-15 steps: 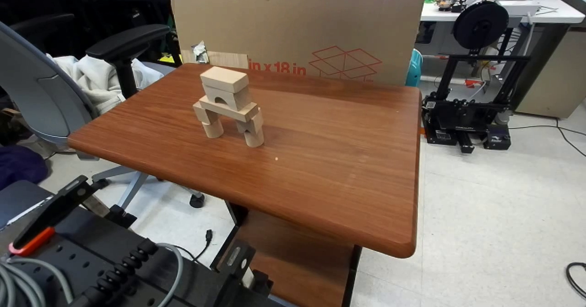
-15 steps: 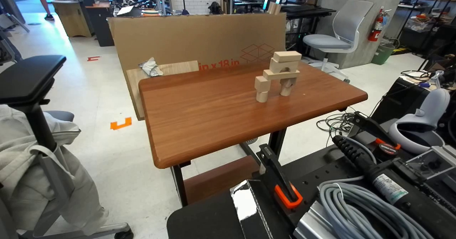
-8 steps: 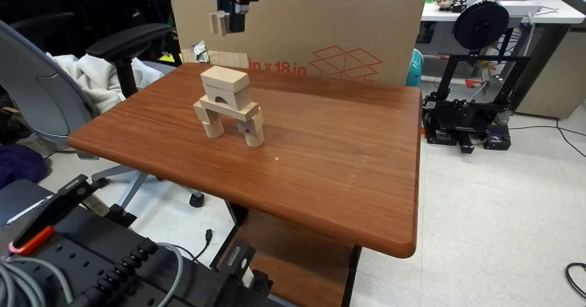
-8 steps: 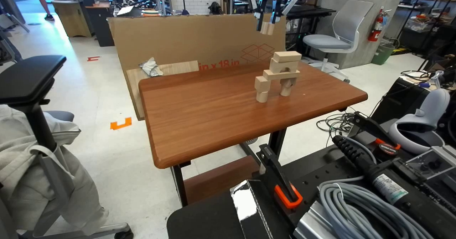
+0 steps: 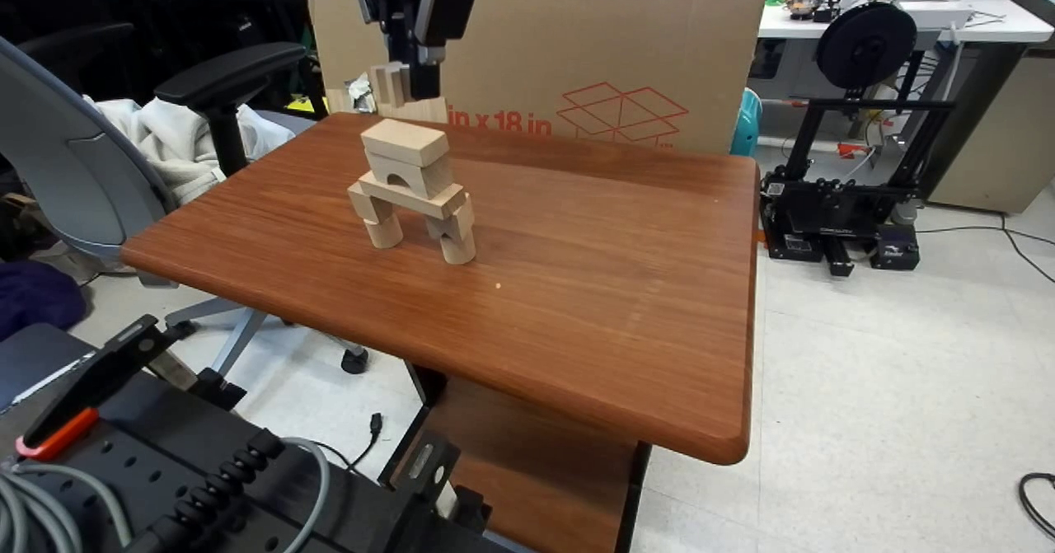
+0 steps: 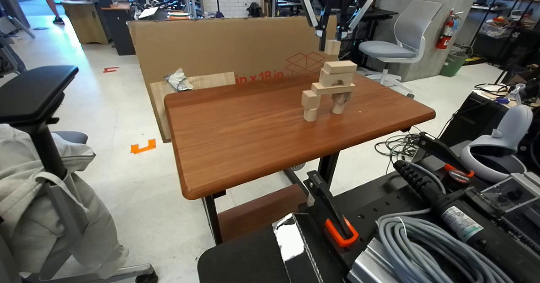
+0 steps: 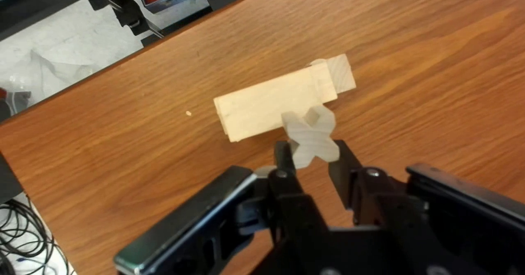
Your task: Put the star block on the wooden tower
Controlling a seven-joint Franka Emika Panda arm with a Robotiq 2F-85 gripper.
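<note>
Pale wooden star block (image 7: 310,137) is clamped between both fingers of the gripper (image 7: 313,157). Block hangs near and higher than the top of the wooden tower (image 5: 404,142), gap visible in an exterior view; wrist view shows it overlapping the tower's long edge. Tower stands upright on brown table (image 5: 610,289), cardboard sheet (image 6: 232,42) behind.

Black gripper (image 7: 313,153) pointing downward, fingers (image 7: 284,155) clamped, narrowly apart
</note>
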